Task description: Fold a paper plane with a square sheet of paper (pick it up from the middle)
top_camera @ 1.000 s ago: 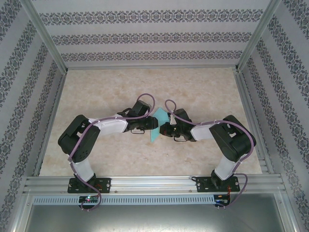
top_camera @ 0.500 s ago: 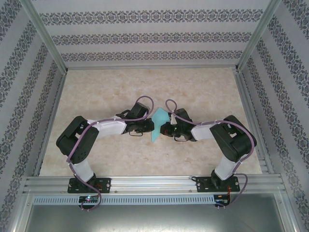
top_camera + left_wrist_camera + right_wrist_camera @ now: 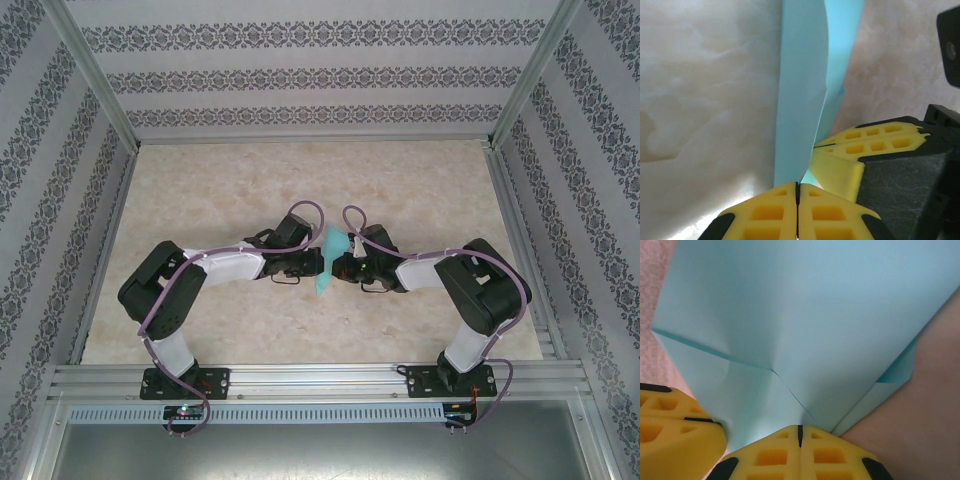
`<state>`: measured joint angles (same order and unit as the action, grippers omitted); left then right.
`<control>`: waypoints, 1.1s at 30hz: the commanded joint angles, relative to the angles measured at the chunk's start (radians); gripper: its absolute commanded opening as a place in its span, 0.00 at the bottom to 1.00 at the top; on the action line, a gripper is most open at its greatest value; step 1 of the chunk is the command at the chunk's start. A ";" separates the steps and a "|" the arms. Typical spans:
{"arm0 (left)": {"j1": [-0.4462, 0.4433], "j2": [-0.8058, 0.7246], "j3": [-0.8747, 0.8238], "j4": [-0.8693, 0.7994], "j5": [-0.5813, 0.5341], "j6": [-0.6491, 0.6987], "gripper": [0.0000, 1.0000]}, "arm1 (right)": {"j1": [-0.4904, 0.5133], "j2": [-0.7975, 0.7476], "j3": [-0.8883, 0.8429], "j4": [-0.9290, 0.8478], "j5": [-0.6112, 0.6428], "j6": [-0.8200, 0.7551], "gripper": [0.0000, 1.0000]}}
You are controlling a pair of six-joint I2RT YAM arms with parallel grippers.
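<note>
Left fingers point(image 3: 792, 196): clenched, the 2 yellow pads meeting along a thin dark seam. The lower edge of the teal-blue sheet of paper point(image 3: 801, 100) is pinched at the tip of that seam. In the left wrist view the sheet rises from the grasp as a narrow, slightly bowed strip, with a 2nd layer showing behind it.

Right fingers point(image 3: 794, 436): also clenched on the sheet of paper point(image 3: 805, 315), pads pressed together with the paper entering at the seam. In the right wrist view the sheet fans out wide from the grasp. A straight crease runs across its lower left part, a shorter diagonal crease leads down to the pads, and a small folded flap sticks out at the right edge.

The 2 grasps sit just beside each other on the same edge of the sheet. The right fingers point(image 3: 865, 145) appear close alongside in the left wrist view, and the left fingers point(image 3: 670, 427) appear in the lower left corner of the right wrist view.

From above, the sheet of paper point(image 3: 335, 241) stands between the 2 wrists near the middle of the marbled beige surface point(image 3: 420, 180). Both arms reach inward from their bases. Whether the paper touches the surface cannot be told.
</note>
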<state>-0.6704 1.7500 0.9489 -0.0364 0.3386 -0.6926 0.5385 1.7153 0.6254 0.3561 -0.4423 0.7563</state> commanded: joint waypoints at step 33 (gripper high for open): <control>-0.038 0.100 0.013 0.072 0.047 0.022 0.06 | -0.044 -0.053 -0.071 0.114 -0.071 0.069 0.00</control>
<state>-0.6941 1.8416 0.9665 0.0322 0.3851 -0.6987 0.5053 1.6932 0.5652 0.4259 -0.4843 0.7967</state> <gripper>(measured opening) 0.068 0.049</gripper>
